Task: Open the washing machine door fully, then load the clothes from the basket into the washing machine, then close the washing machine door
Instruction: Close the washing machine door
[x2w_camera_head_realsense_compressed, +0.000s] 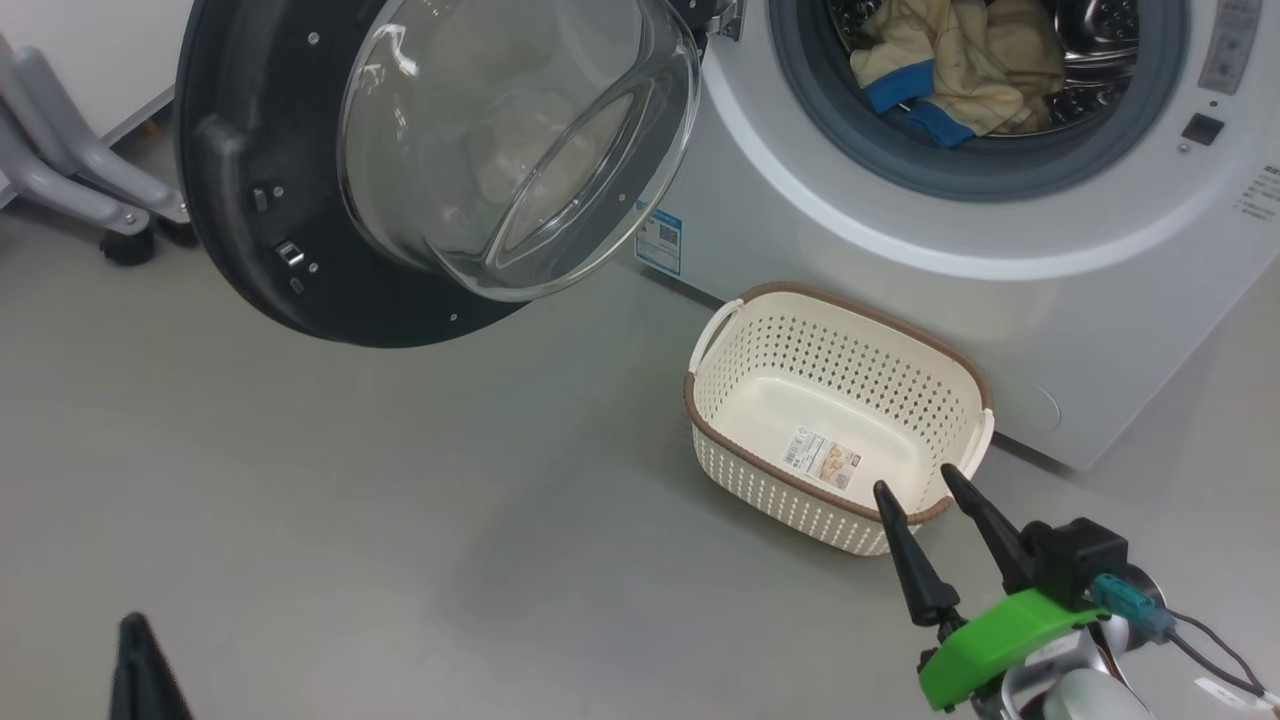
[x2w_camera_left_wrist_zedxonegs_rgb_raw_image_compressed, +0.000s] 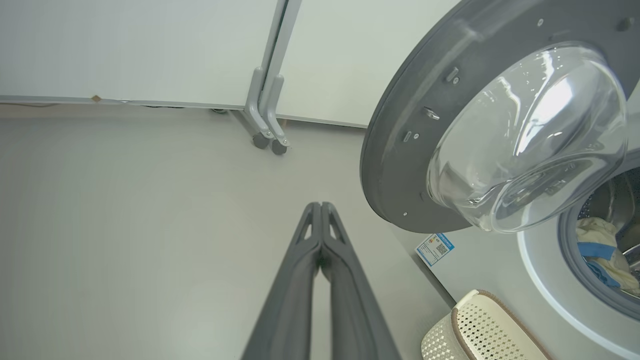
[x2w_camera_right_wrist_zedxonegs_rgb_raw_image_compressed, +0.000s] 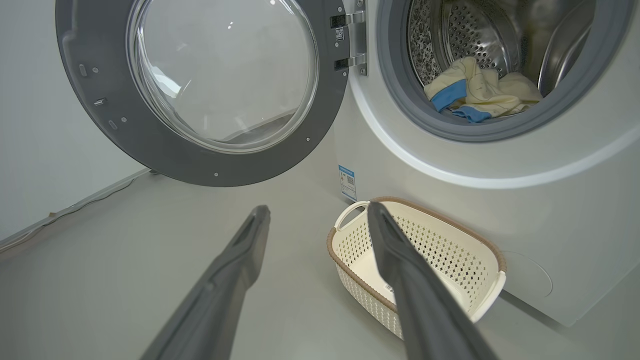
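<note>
The washing machine (x2w_camera_head_realsense_compressed: 1000, 290) stands at the right with its door (x2w_camera_head_realsense_compressed: 440, 150) swung wide open to the left, glass bowl facing me. The pale-yellow clothes (x2w_camera_head_realsense_compressed: 960, 60) with blue trim lie inside the steel drum. On the floor in front sits the cream basket (x2w_camera_head_realsense_compressed: 840, 410), with nothing in it but a label sticker. My right gripper (x2w_camera_head_realsense_compressed: 915, 488) hovers open just in front of the basket's near rim, holding nothing. In the left wrist view my left gripper (x2w_camera_left_wrist_zedxonegs_rgb_raw_image_compressed: 320, 205) is shut on nothing, high over the floor left of the door (x2w_camera_left_wrist_zedxonegs_rgb_raw_image_compressed: 450, 130). Its dark finger (x2w_camera_head_realsense_compressed: 140, 670) pokes up at the lower left.
A grey wheeled stand (x2w_camera_head_realsense_compressed: 70, 170) sits at the far left by the white wall. The stand's legs (x2w_camera_left_wrist_zedxonegs_rgb_raw_image_compressed: 267, 115) are ahead of my left gripper. Open grey floor (x2w_camera_head_realsense_compressed: 400, 520) stretches between the door and the basket.
</note>
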